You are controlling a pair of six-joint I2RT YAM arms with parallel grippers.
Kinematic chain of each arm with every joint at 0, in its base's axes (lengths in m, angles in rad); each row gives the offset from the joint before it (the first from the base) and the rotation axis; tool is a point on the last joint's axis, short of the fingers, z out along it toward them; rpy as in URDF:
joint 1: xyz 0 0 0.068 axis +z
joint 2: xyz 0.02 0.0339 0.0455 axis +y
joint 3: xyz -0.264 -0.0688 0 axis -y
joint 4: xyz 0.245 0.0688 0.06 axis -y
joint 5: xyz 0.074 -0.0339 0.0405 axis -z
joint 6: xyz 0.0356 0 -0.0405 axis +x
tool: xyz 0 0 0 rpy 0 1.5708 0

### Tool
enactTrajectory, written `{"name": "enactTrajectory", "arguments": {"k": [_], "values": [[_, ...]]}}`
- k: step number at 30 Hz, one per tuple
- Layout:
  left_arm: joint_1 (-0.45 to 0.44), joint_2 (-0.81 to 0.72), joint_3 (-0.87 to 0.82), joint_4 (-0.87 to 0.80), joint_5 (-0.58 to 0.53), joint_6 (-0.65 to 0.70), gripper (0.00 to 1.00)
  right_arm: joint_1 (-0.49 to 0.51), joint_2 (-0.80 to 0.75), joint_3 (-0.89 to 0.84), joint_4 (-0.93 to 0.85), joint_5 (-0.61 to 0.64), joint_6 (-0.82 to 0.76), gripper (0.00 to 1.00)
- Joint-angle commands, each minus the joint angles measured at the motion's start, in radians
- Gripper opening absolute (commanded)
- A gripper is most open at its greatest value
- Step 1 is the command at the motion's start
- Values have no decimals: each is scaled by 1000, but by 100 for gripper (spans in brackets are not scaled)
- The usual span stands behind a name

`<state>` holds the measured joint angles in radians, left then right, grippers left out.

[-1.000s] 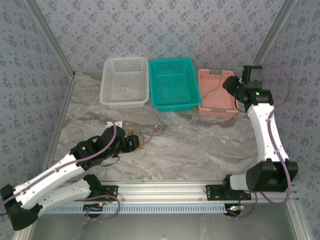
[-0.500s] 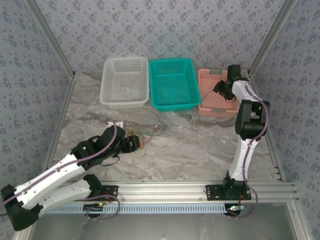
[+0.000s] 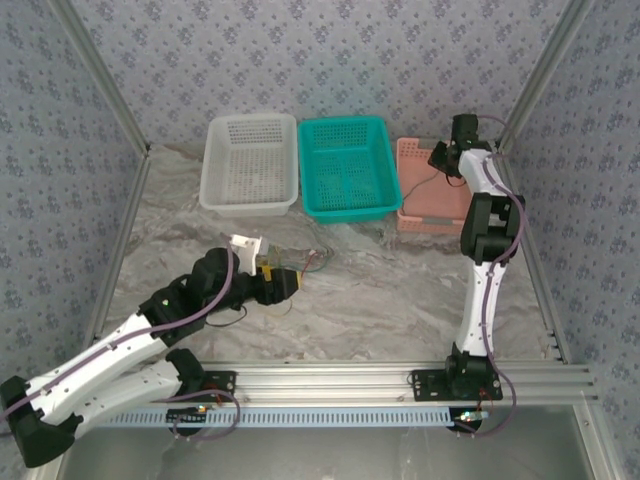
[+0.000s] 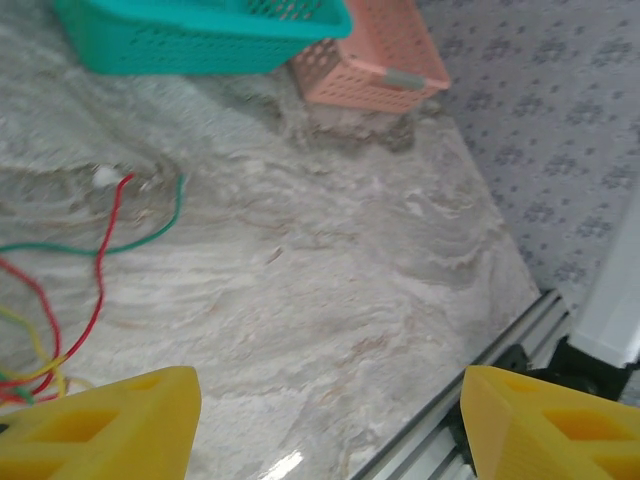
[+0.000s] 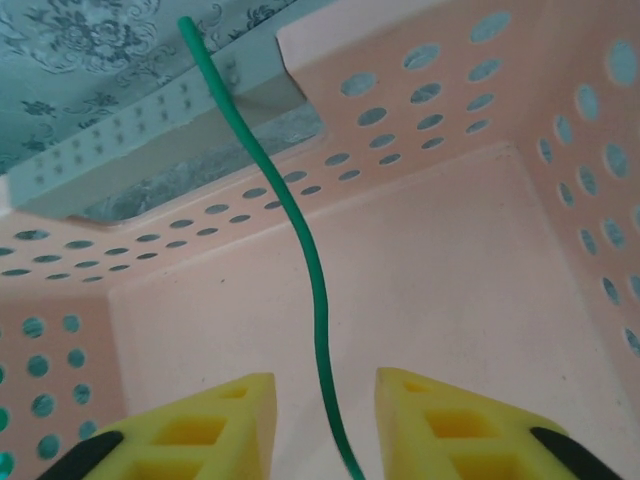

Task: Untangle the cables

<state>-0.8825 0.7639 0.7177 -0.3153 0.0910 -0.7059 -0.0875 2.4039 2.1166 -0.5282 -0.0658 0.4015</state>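
1. Grippers first: the right gripper sits low inside the pink basket, its yellow fingers partly apart. A green cable runs up between them. The gap is wider than the wire, so the wire looks straddled, not pinched.
2. That cable stays within the basket, probably one strand drawn well away from the rest to be dropped in there.
3. The left gripper is wide open with nothing between its fingers. It hovers well above the table, just beside the remaining cables.
4. Red, green and yellow strands lie loosely crossed on the marble at that gripper's left, near the teal basket.
5. My reading is that the left arm is positioned to pick the next strand while the right one finishes with its own.
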Motion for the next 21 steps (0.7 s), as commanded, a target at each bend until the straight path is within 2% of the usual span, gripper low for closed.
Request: {"name": "enactTrajectory", "arguments": {"k": [1, 7, 10, 21], "values": [[4, 15, 63, 62, 50, 50, 69, -8, 56, 101, -100, 31, -4, 28], [3, 6, 21, 91, 41, 29, 69, -6, 70, 127, -143, 70, -19, 7], [4, -1, 8, 101, 42, 19, 69, -3, 60, 120, -152, 82, -33, 0], [2, -12, 3, 96, 16, 13, 67, 32, -156, -111, -78, 166, -35, 0]]}}
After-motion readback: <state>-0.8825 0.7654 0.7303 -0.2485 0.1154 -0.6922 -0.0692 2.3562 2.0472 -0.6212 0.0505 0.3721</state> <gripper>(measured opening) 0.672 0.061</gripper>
